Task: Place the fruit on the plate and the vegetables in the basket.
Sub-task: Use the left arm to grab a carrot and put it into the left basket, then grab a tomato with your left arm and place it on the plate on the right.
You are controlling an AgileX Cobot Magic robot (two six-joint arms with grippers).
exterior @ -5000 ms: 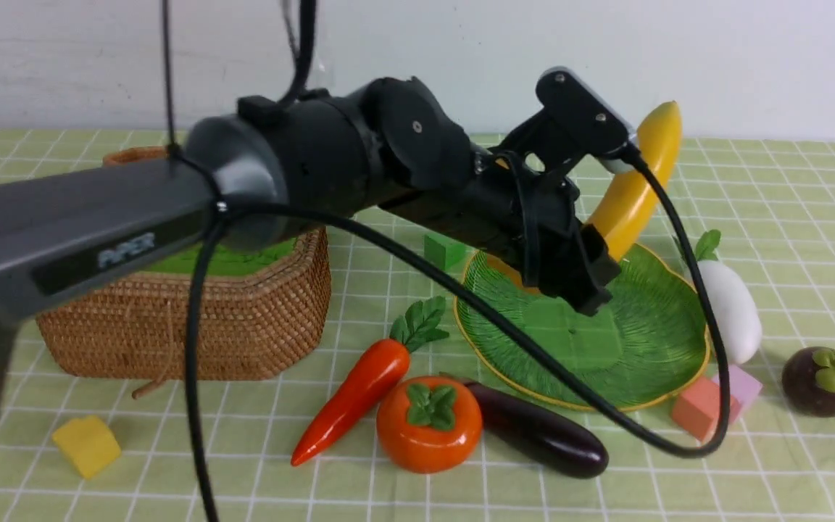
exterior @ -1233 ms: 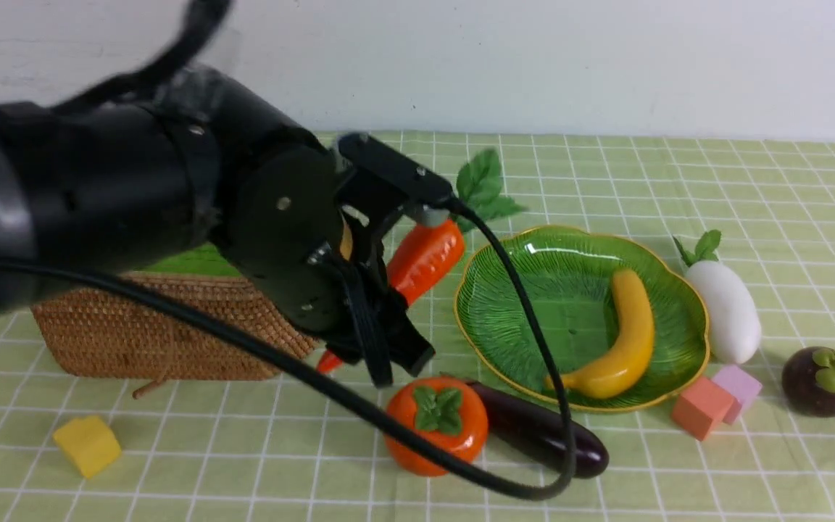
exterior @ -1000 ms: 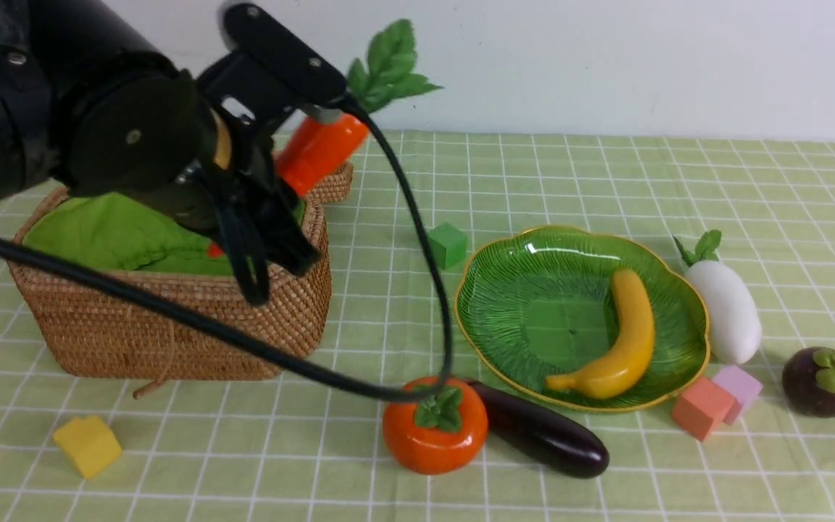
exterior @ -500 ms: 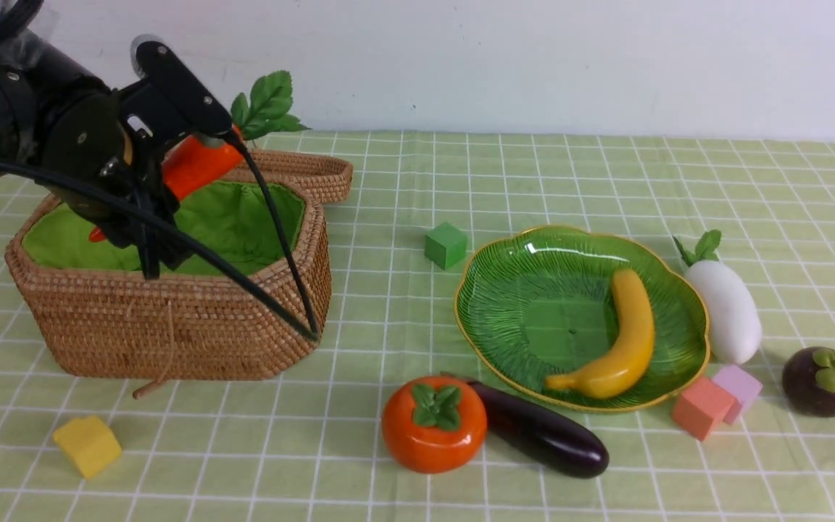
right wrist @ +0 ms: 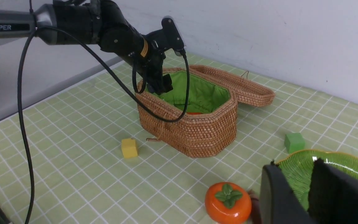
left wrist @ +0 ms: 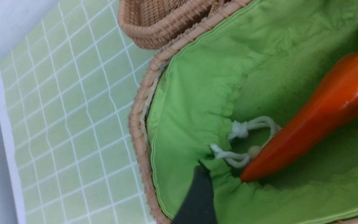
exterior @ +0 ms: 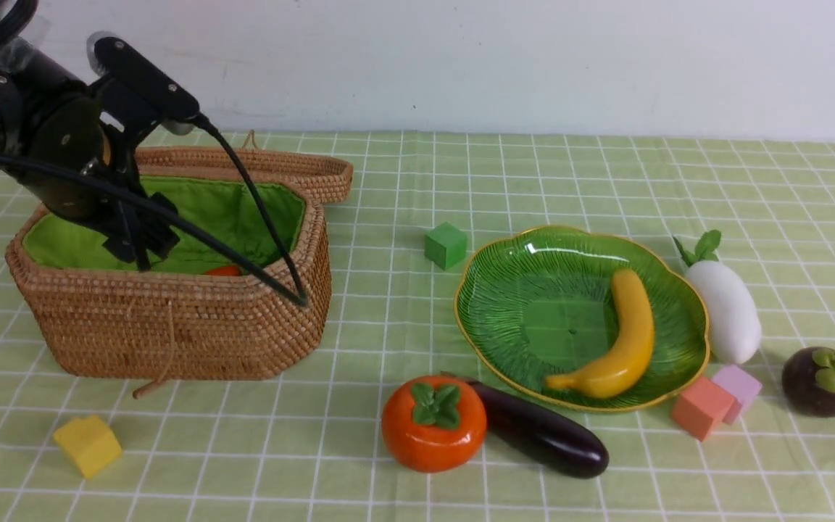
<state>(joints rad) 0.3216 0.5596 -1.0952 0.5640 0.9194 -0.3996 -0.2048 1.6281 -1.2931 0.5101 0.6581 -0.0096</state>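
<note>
1. One vegetable is home: the left jaws, apart over the basket [exterior: 171,326], have just dropped the carrot [left wrist: 315,118] onto its lining.
2. Persimmon [exterior: 433,424] and eggplant [exterior: 541,431] wait on the table [exterior: 388,181].
3. Banana [exterior: 624,341] lies on the plate [exterior: 526,290]; radish [exterior: 729,312] and mangosteen [exterior: 822,380] remain beside it.
4. Right jaws stand narrowly apart, empty.

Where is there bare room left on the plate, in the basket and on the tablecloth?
Plate: the half left of the banana is bare. Basket: green lining free beside the carrot. Tablecloth: open between yellow cube and persimmon. Crowded: plate's front and right, with eggplant, radish, orange cube.
</note>
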